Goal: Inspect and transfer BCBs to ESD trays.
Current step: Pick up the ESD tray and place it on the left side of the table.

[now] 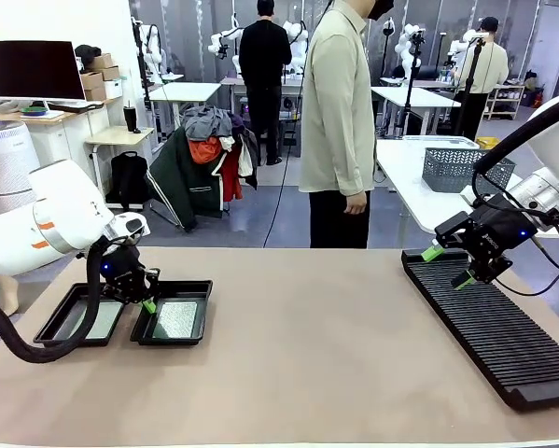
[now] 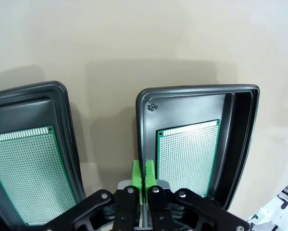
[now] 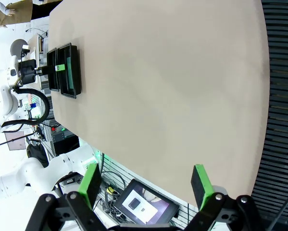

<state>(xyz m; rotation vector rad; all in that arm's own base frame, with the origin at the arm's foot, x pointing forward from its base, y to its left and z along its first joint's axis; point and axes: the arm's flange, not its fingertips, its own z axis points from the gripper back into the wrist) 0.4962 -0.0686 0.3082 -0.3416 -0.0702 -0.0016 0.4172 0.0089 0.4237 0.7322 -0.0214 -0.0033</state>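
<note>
- I saw the left gripper (image 1: 148, 303) with fingers pressed together, holding the left rim of the right ESD tray.
- A BCB (image 2: 188, 151) lay flat in each tray.
- Right gripper (image 1: 447, 266) was spread wide above the slotted rack (image 1: 503, 341).

Fixed front view, two wrist close-ups

Two black ESD trays side by side near the counter's left edge, left tray (image 1: 50, 327), right tray (image 1: 193, 329), two green BCBs, one per tray (image 1: 96, 319) (image 1: 175, 319), one long black ribbed rack (image 1: 503, 331) along the counter's right edge, one grey mesh basket (image 1: 452, 169)
</note>
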